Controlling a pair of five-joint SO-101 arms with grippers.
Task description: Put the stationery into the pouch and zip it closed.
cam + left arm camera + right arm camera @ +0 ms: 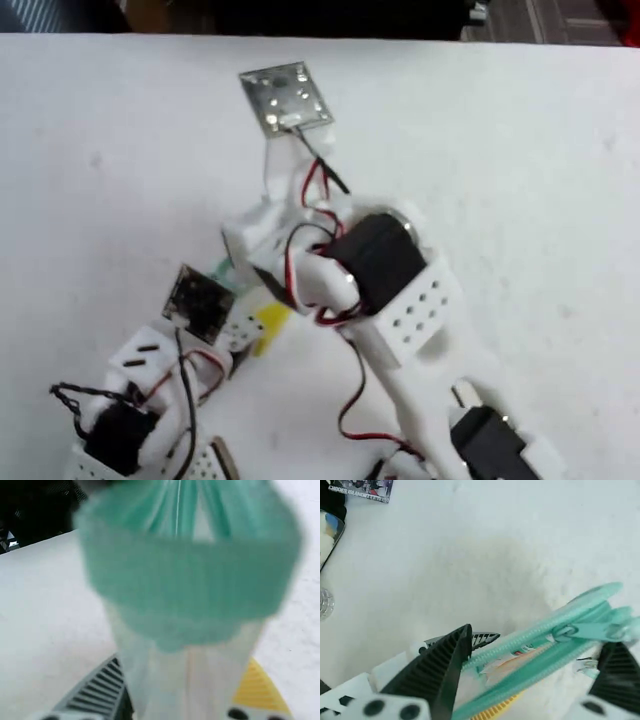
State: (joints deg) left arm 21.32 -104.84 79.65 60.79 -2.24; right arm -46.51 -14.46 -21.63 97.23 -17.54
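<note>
1. The translucent plastic pouch (540, 672) with mint-green zipper is held up off the white table (470, 555), its mouth gaping, something orange inside.
2. The left gripper (182, 690) clamps the pouch's end.
3. The right gripper (539, 637) is spread wide, straddling the pouch's green zipper slider (564, 631).
4. Zipping seems to be in hand. Next, pinch the slider's pull and draw it toward the pouch's clamped end.

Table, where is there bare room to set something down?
Free: the table right of the arms, through to the far edge, and its far left corner. Crowded: the centre and near left, where both arms meet over the pouch.
</note>
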